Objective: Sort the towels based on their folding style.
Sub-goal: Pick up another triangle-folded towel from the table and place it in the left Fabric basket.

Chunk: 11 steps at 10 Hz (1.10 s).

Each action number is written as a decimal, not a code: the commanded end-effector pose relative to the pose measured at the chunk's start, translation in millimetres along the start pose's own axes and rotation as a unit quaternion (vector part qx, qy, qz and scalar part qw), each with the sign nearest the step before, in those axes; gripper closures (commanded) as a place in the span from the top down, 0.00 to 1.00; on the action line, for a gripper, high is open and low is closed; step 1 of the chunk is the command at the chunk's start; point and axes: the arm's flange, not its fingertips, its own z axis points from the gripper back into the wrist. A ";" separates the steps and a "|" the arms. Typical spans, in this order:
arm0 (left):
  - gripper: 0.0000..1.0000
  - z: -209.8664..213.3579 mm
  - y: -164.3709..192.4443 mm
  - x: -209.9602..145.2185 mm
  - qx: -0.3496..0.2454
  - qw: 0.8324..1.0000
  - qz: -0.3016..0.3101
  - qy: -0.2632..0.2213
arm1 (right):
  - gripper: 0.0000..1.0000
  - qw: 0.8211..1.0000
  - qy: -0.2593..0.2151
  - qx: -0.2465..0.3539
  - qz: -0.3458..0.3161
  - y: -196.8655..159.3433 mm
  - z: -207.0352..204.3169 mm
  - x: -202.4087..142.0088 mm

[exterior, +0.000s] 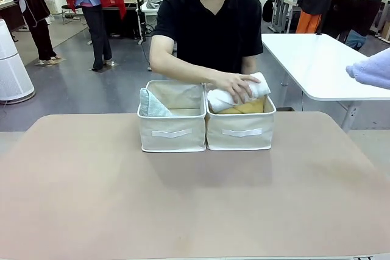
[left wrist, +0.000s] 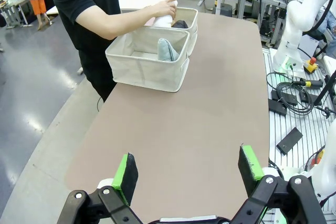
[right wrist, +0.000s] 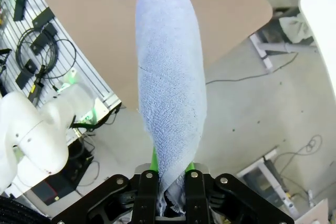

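Note:
Two cream baskets stand side by side at the table's far side. The left basket holds a pale mint cone-folded towel. In the right basket a person's hand presses a white rolled towel onto a yellow one; a dark grey towel lies beside them. My right gripper is shut on the narrow end of a periwinkle blue cone towel, held in the air off the table's right edge. My left gripper hangs open over the near table.
The tan table spreads bare between me and the baskets. A white table stands at the back right. Cables and the other arm's white base lie beside the table's side edge; people stand farther off.

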 end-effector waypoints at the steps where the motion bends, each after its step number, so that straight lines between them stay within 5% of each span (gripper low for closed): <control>1: 1.00 1.5 -2.5 -0.5 -0.002 1.000 -0.010 -0.004 | 0.17 1.000 -0.012 0.000 0.001 3.2 -3.3 3.4; 4: 1.00 1.5 -2.5 -0.5 -0.002 1.000 -0.010 -0.004 | 0.17 1.000 -0.011 -0.001 0.019 3.9 -3.3 21.0; 6: 1.00 1.5 -2.5 -0.5 -0.002 1.000 -0.010 -0.004 | 0.17 0.998 -0.017 -0.004 0.055 6.8 -0.8 65.5; 9: 1.00 1.5 -2.5 -0.5 -0.002 1.000 -0.010 -0.004 | 0.17 0.990 0.036 -0.005 0.134 25.4 5.2 167.9; 11: 1.00 1.5 -2.5 -0.5 -0.002 1.000 -0.010 -0.004 | 0.17 0.988 0.055 -0.009 0.143 32.6 4.1 195.4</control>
